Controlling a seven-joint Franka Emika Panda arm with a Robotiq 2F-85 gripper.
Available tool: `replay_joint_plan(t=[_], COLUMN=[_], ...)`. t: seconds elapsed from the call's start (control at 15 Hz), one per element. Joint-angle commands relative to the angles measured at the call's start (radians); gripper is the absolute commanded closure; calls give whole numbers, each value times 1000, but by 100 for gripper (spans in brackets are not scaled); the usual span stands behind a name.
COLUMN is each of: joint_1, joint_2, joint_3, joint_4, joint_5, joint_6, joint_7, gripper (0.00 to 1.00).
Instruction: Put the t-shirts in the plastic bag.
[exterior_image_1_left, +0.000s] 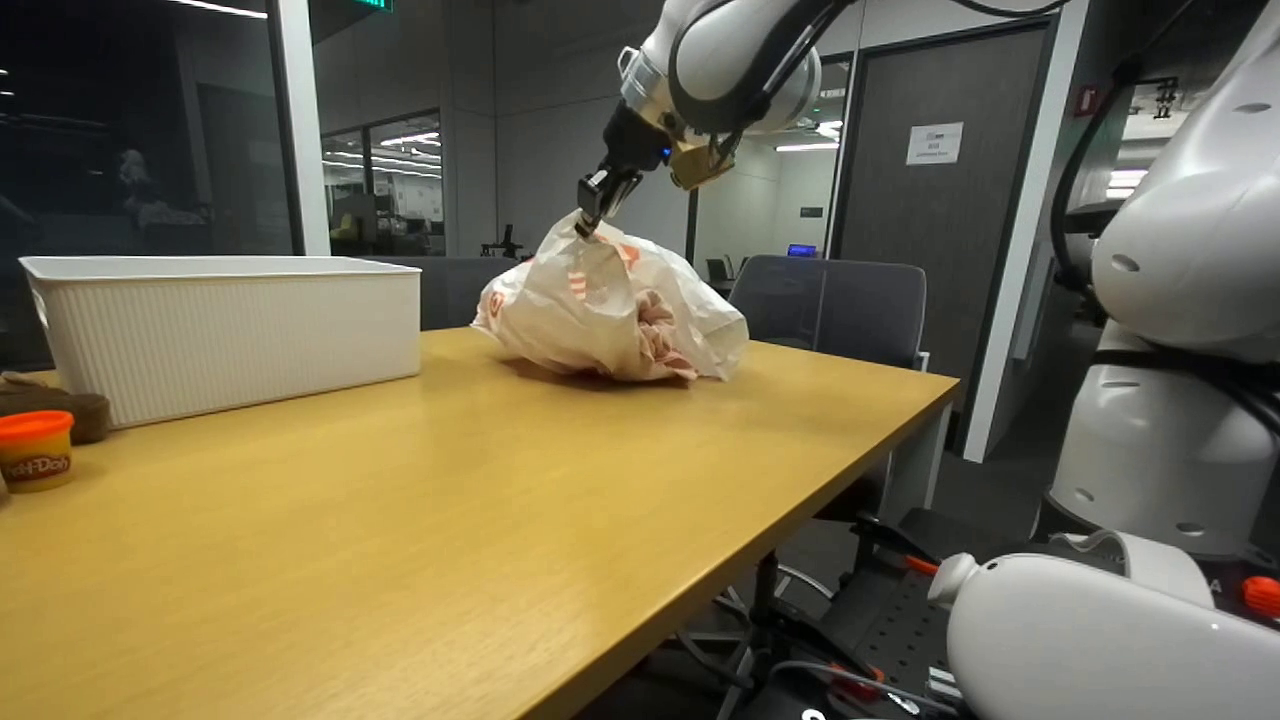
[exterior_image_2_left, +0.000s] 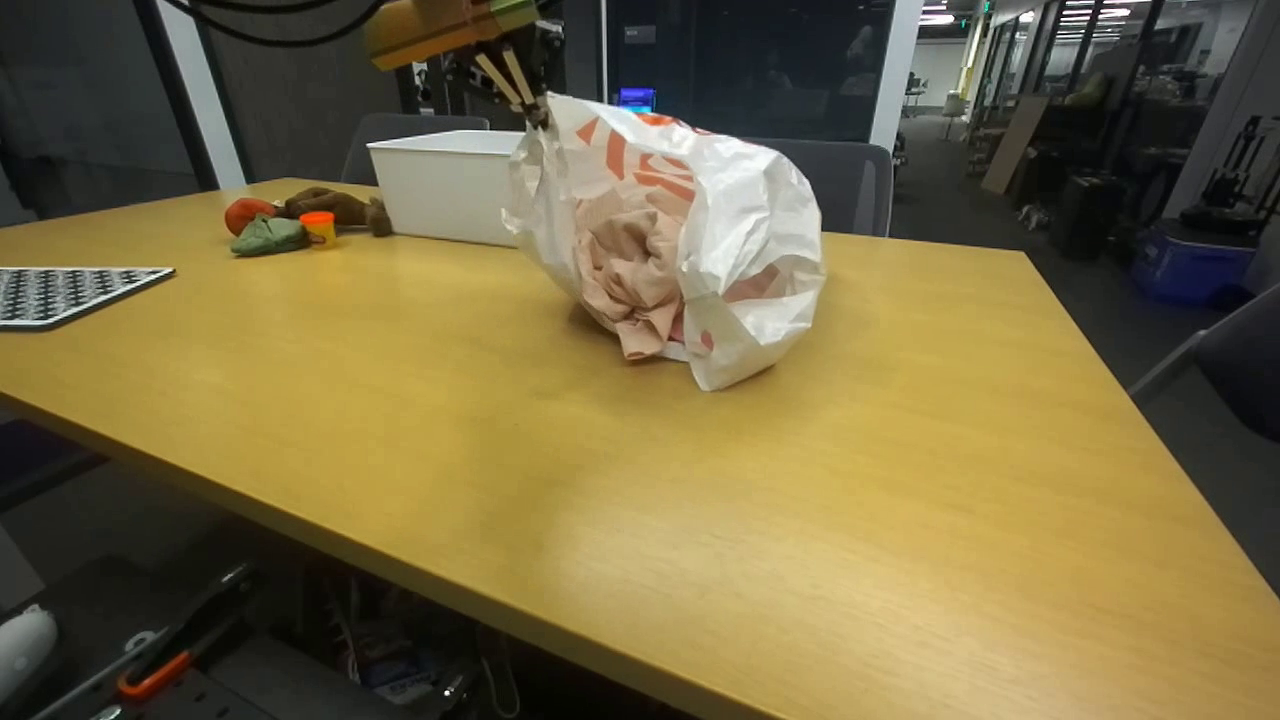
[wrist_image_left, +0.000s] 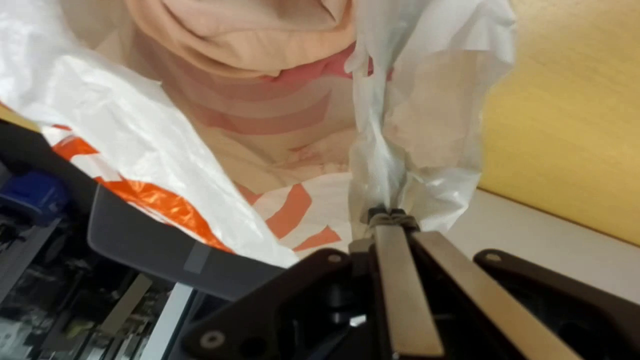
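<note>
Containing t-shirts: plastic bag | pinching its edge: tool

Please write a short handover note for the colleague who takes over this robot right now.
Fingers: shut, pinching the upper edge of the plastic bag.
Where: the bag rests on the table, mouth open; the peach t-shirt is bunched at the mouth, pink cloth peeking out along its edge.
Done: both are inside, at least mostly; what lies deeper I cannot tell.
Left: probably lift the edge so the cloth settles deeper, then let go.
</note>
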Motion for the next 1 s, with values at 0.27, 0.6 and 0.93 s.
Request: replay_joint_plan(t=[0.27, 0.6, 0.93], joint_1=[-385, -576, -697], joint_2=[-238, -417, -590], joint_3=[296, 452, 578], joint_4=[-90, -115, -139], joint_5=[-216, -172, -50], joint_6=[193, 270, 303], joint_7=[351, 477, 508], gripper=[100, 100, 100])
